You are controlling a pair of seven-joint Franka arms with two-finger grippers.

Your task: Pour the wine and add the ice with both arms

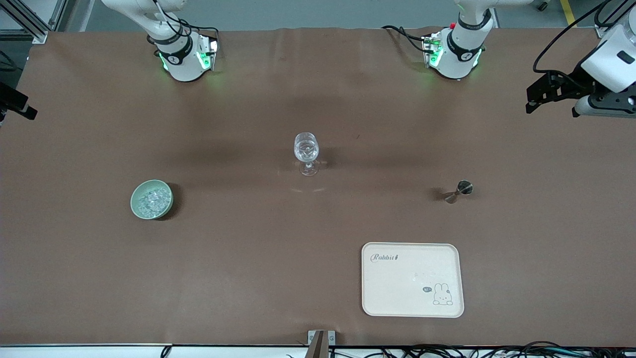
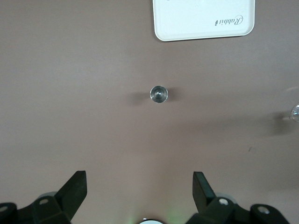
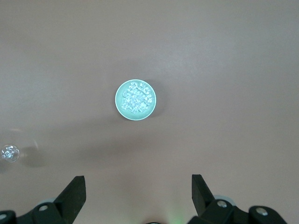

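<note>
A clear stemmed wine glass (image 1: 306,149) stands at the table's middle; it also shows at the edge of the left wrist view (image 2: 295,112) and of the right wrist view (image 3: 9,152). A pale green bowl (image 1: 133,201) toward the right arm's end holds the ice (image 1: 151,198), also in the right wrist view (image 3: 135,99). A small metal jigger (image 1: 459,190) stands toward the left arm's end. My left gripper (image 2: 140,179) hangs open and empty high over the jigger (image 2: 159,94). My right gripper (image 3: 138,182) hangs open and empty high over the bowl (image 3: 117,100).
A cream tray (image 1: 412,279) with a rabbit drawing lies nearer to the front camera than the jigger; it also shows in the left wrist view (image 2: 204,18). The two arm bases (image 1: 184,54) (image 1: 454,49) stand along the table's edge farthest from that camera.
</note>
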